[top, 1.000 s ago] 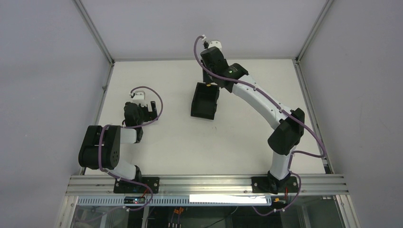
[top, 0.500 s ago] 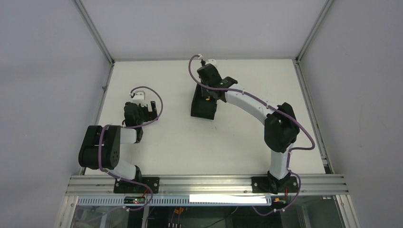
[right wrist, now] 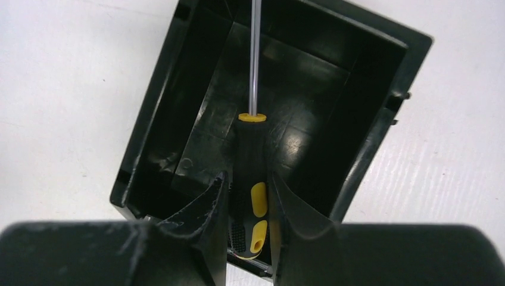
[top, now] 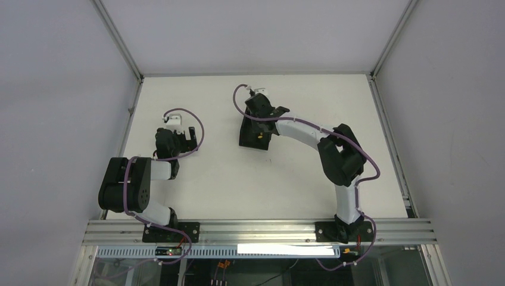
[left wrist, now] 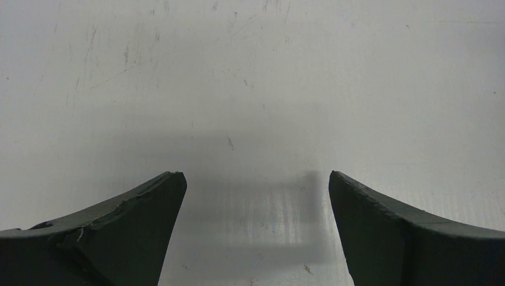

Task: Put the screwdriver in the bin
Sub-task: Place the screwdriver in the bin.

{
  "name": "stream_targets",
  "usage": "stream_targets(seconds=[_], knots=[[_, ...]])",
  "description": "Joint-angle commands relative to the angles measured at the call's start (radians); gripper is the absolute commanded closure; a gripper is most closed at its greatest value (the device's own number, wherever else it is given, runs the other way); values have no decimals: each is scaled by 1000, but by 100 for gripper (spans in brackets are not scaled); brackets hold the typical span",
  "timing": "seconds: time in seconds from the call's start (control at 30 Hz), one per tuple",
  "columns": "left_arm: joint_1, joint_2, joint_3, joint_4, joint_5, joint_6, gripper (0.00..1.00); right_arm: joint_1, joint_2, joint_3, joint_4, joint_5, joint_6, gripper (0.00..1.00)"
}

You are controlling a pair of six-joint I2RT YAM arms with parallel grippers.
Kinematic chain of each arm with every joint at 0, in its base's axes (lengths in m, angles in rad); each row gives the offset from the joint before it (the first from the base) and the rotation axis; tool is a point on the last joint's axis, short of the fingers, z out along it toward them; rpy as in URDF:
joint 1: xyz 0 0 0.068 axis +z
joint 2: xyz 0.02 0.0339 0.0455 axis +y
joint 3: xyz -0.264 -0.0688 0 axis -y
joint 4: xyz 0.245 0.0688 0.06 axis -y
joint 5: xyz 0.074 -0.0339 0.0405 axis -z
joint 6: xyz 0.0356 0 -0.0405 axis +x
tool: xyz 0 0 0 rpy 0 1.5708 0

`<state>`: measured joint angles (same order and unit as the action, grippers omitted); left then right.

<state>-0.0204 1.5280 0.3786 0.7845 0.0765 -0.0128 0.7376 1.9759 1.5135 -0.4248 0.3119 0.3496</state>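
Right wrist view was taken as the main record. The screwdriver point(right wrist: 251, 179) was found clamped by its black, yellow-inlaid handle between the fingers of the right gripper point(right wrist: 247, 179), with the jaws closed on it from both sides. Its thin shaft pointed straight ahead of the jaws, away from the wrist. The bin point(right wrist: 161, 107) was seen directly beneath and ahead of the jaws, its open top turned toward them, so that most of the handle and the shaft were framed by its walls. The butt of the handle lay close to the wall nearest the jaws. The shaft's tip was cut off by the frame edge, so contact with the bin floor could not be judged. The step in hand was judged to be the placing, with release not yet made. For the next move it was judged that the jaws need only be parted, perhaps after a slight advance or lowering, so that the butt clears the near wall and does not catch on the rim. The left gripper point(left wrist: 254, 176) was recorded with jaws spread wide, nothing between them and only bare table point(left wrist: 250, 71) ahead. Count: one screwdriver, one bin, two grippers.
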Motion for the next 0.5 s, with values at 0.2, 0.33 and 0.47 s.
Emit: stream_targets(seconds=[0.2,0.33,0.47], knots=[[-9,-21,1,27,-20,-4,1,5,63,8,71,-48,-1,65],[-9,-20,0,27,-20,-4,1,5,57,21,56,-50,-3,50],[-9,-20,0,27,-20,-4,1,6,27,32,41,-39,-10,46]])
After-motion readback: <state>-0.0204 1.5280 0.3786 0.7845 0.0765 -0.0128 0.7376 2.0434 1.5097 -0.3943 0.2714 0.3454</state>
